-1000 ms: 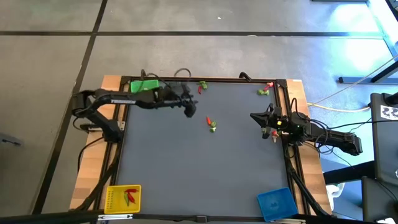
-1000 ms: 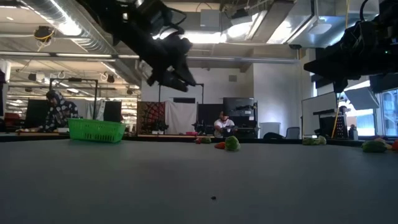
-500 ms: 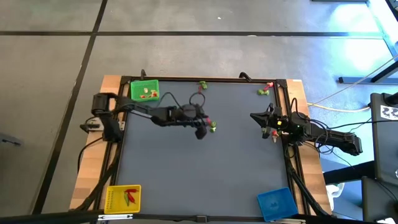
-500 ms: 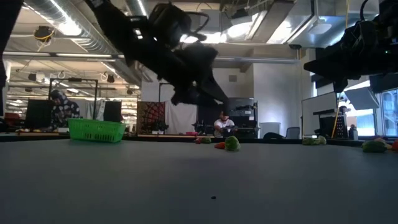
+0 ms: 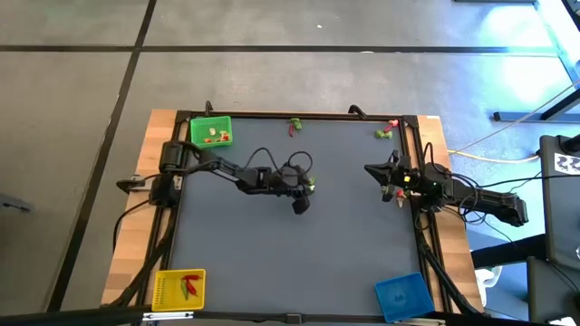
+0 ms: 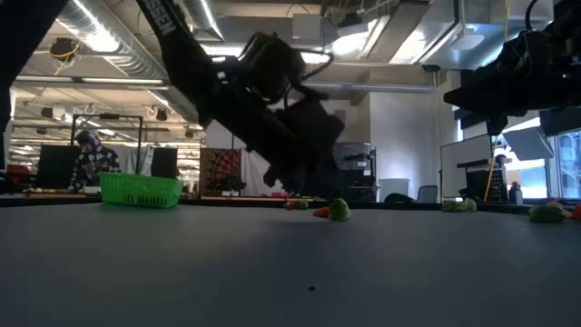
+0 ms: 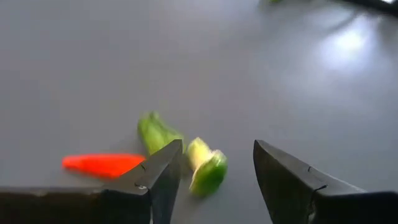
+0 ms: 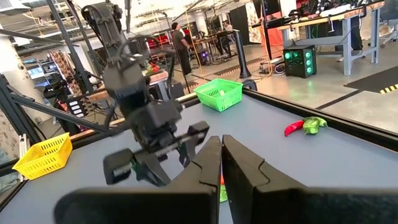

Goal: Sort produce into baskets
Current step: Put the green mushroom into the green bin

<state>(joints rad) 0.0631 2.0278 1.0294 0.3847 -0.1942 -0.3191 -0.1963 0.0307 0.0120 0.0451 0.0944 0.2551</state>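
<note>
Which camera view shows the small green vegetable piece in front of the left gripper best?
The left wrist view: the green vegetable piece lies close, between the open left gripper's fingers. The high view shows only a speck; the low view a small green lump.

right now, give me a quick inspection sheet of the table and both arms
surface: dark grey table top, wooden edges at the sides.
job's things: green basket at a far corner with small pieces inside; yellow basket with red and green pieces; blue basket; loose produce mid-table and along the far edge.
clutter: nothing seen.
grippers: left gripper low over the mid-table pieces, jaws open around a green piece; right gripper waiting at the table's right edge, jaws shut.
cables: looped on the left arm; more beside the right arm.
surroundings: open workshop, a seated person far off.
</note>
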